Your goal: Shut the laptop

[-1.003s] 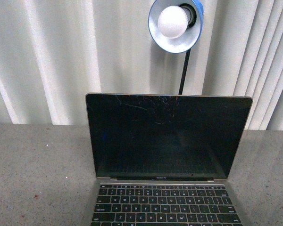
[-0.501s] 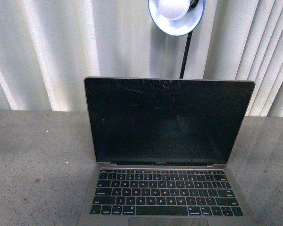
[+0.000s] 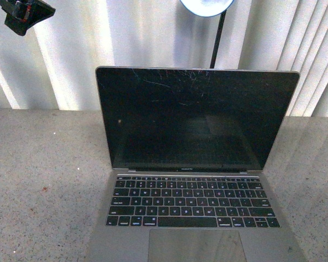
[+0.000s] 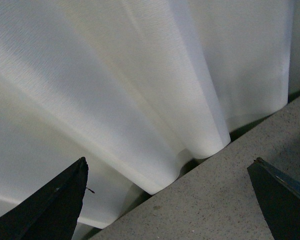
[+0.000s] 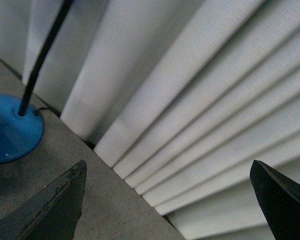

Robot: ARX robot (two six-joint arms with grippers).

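Note:
The laptop (image 3: 191, 117) stands open in the middle of the front view, a slim silver-grey one. Its black screen is upright with scratch marks near its top edge. The black keys (image 3: 191, 202) and large trackpad (image 3: 197, 245) lie nearest me. A black part of my left arm (image 3: 22, 13) shows high at the far left, well above and apart from the lid. My left gripper (image 4: 169, 161) is open and empty, facing white curtain and bare table. My right gripper (image 5: 169, 162) is open and empty, facing curtain; the laptop is in neither wrist view.
The grey speckled table (image 3: 44, 180) runs back to a white pleated curtain (image 3: 71, 49). A blue desk lamp stands behind the laptop: shade (image 3: 206, 5), black pole (image 3: 217, 38), and round blue base (image 5: 10, 130) in the right wrist view.
The front view has shifted downward: the laptop sits higher in frame, with all the keys and the trackpad showing. The lamp shade has slid mostly off the top. My left arm has come into view.

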